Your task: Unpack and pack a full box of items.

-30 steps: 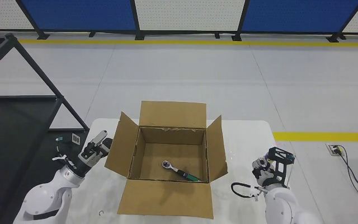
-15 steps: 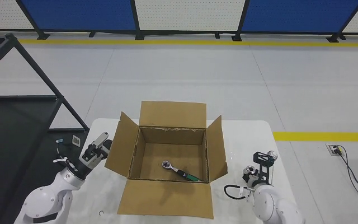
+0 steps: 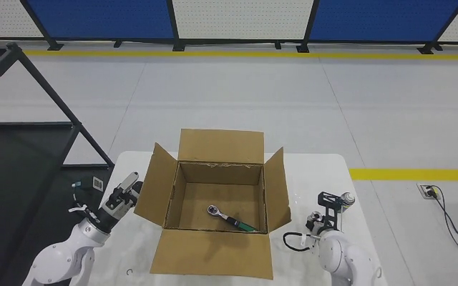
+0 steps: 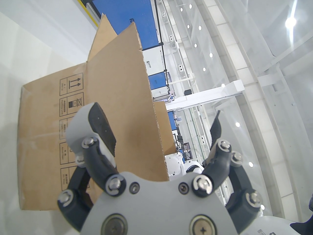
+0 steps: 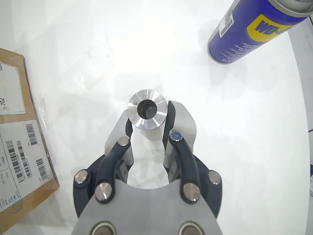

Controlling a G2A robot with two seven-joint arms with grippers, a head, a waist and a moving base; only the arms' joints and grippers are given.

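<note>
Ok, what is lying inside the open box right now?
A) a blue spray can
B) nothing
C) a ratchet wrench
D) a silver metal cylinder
C: the top view shows a ratchet wrench on the cardboard box's floor; the spray can and the metal cylinder in the right gripper are outside it.

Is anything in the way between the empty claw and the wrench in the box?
Yes. The box's raised side flap stands between the left gripper and the wrench.
</note>
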